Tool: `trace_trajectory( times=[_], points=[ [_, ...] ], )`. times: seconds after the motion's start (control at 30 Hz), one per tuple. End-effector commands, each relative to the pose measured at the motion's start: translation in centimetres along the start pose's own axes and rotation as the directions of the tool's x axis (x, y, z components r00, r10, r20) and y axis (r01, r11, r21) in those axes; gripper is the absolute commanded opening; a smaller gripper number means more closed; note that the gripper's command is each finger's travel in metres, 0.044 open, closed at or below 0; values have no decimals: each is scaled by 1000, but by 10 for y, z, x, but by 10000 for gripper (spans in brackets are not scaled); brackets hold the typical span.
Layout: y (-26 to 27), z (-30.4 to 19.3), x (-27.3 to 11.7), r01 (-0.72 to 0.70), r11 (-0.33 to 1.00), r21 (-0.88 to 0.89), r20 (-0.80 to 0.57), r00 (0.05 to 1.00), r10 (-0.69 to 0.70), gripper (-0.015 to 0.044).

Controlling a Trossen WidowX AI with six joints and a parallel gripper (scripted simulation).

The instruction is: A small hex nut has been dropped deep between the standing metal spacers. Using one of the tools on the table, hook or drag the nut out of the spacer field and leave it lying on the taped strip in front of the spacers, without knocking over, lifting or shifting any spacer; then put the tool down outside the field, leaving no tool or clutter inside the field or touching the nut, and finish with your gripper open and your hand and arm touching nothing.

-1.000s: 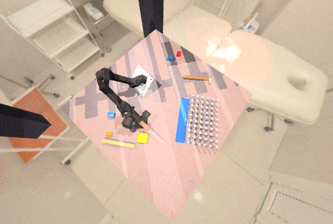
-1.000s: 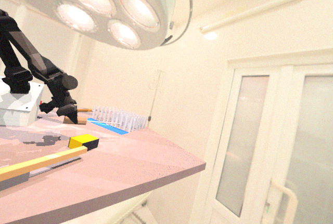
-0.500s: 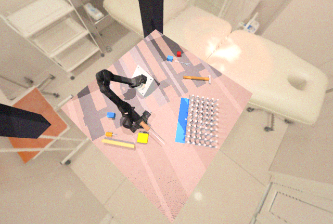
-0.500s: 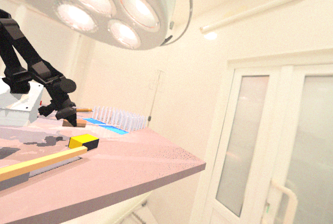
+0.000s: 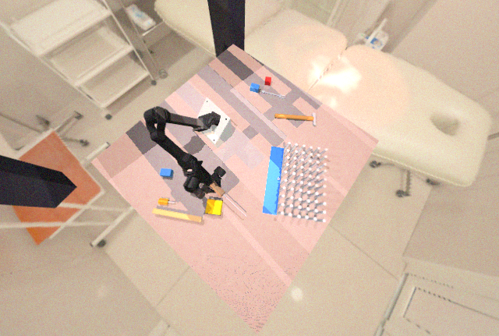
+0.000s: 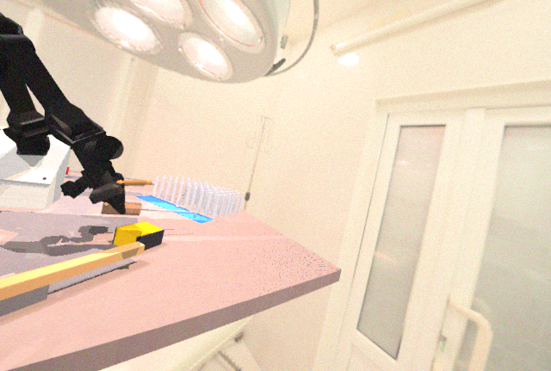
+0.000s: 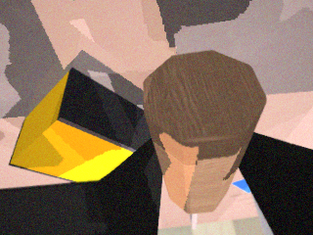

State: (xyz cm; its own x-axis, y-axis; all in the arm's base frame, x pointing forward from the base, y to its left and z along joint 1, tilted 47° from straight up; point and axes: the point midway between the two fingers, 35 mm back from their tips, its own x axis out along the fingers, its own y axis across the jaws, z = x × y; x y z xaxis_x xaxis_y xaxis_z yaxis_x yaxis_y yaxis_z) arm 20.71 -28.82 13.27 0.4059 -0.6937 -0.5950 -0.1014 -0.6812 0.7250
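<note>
My gripper [image 5: 212,186] [image 6: 119,207] [image 7: 194,141] is shut on the wooden handle [image 5: 217,189] [image 6: 133,208] [image 7: 205,98] of a tool, whose thin metal rod [image 5: 235,204] points away from the hand. The rod's end is in the air, left of the blue taped strip [image 5: 272,187] [image 6: 162,203] in the top view. The standing metal spacers [image 5: 304,181] [image 6: 195,193] appear upright beside the strip. A small light ring, seemingly the hex nut [image 5: 278,178] [image 6: 195,215], lies on the strip near its spacer-side edge. The handle hides part of the wrist view.
A yellow and black block [image 5: 214,206] [image 6: 139,234] [image 7: 93,132] lies close to the hand. A yellow bar [image 5: 177,214] [image 6: 71,270], an orange-handled tool [image 5: 163,201] and a blue block [image 5: 165,172] lie farther left. A hammer [image 5: 294,117], wrench [image 5: 273,93], blue cube [image 5: 254,87] and red cube [image 5: 267,80] lie at the back.
</note>
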Motion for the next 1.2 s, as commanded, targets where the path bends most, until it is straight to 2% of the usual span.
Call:
trace_trajectory(
  times=[0.0, 1.17],
  points=[
    [0, 0, 2, 1, 1000, -6, -10, 1000, -1, 0],
    [-1, 23, 23, -5, 1000, -8, -12, 1000, 5, 0]
  ],
)
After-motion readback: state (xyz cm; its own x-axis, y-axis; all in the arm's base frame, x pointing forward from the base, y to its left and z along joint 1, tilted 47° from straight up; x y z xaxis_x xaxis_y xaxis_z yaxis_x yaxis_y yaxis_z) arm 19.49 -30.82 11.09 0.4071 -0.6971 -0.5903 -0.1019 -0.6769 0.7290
